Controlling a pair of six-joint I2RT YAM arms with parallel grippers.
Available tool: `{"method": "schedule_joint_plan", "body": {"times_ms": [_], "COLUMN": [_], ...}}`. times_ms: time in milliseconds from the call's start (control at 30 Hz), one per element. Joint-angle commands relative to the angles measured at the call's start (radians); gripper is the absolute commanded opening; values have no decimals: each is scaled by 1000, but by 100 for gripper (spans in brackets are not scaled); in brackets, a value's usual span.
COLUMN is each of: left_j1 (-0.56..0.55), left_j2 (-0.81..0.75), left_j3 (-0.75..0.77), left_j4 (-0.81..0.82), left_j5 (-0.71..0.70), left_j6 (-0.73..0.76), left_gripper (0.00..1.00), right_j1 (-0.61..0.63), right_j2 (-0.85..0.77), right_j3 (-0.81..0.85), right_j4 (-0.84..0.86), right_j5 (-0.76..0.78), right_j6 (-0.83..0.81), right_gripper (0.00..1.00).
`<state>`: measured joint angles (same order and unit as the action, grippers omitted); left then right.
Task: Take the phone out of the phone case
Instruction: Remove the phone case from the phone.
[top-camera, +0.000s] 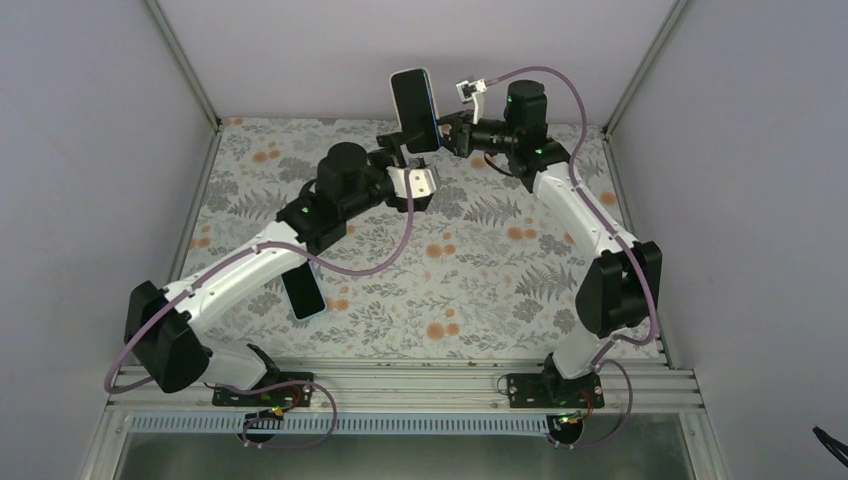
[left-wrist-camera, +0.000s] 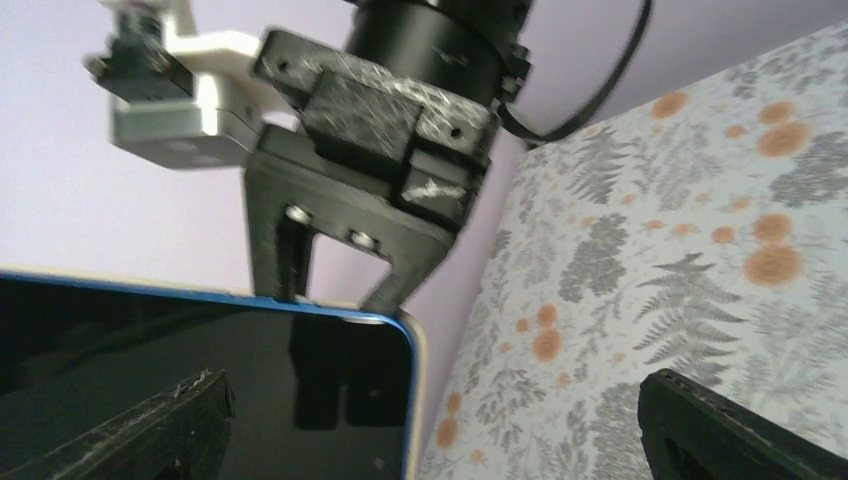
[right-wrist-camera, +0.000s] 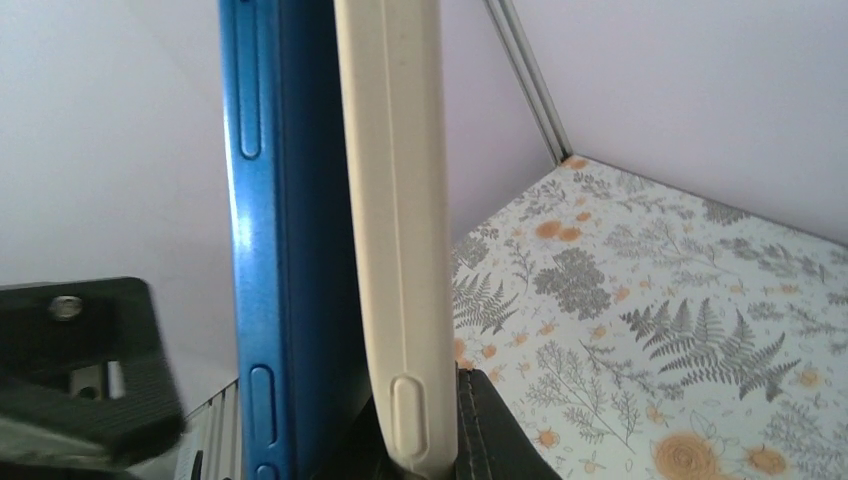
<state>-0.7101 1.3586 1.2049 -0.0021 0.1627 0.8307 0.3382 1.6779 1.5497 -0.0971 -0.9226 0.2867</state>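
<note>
- The right pincer (top-camera: 452, 130) and the left pincer (top-camera: 398, 140) meet over the far end of the worktop (top-camera: 480, 260) in the top view. The phone (top-camera: 413, 105) is raised on end between them, off the surface. A second phone (top-camera: 303, 293) lies flat nearer the bases, partly under the left arm.
- Left wrist view: the left pincer is released, its fingers wide apart, one of them in front of the glossy black screen. A blue rim frames the screen, and a beige sliver of the phone case (left-wrist-camera: 421, 390) shows past its corner. The right pincer's two fingers reach in from behind the phone's edge.
- Right wrist view: phone and case stand edge-on, side by side, a blue flank with buttons beside a cream shell with moulded button covers. The right pincer looks clenched on the case wall alone, one pad outside it and the other seemingly wedged between case and phone.
- Handling, as a judgement: the phone is stiff, slick and breakable if dropped, while the case is light and bendy. The phone is best held across its blue long edges, not the glass, while the case peels away.
</note>
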Motion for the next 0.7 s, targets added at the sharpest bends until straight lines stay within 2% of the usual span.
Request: {"method": "schedule_joint_plan", "body": {"times_ms": [0, 133, 467, 667], "left_j1": [-30, -38, -44, -76], "left_j2": [30, 70, 138, 146], "left_j3": [-15, -12, -31, -78], "left_j4": [218, 317, 354, 493], "left_j5": [-173, -262, -293, -409], "left_j6": [28, 21, -19, -7], "left_gripper": [100, 100, 100, 100], "right_j1": [-10, -16, -35, -43], "right_j2": [28, 31, 41, 53], "right_j3": [38, 27, -19, -36], "right_j4": [90, 108, 211, 260], "right_j5": [-43, -52, -109, -129], "right_j6": [59, 84, 192, 245], "right_gripper": [3, 3, 3, 3]}}
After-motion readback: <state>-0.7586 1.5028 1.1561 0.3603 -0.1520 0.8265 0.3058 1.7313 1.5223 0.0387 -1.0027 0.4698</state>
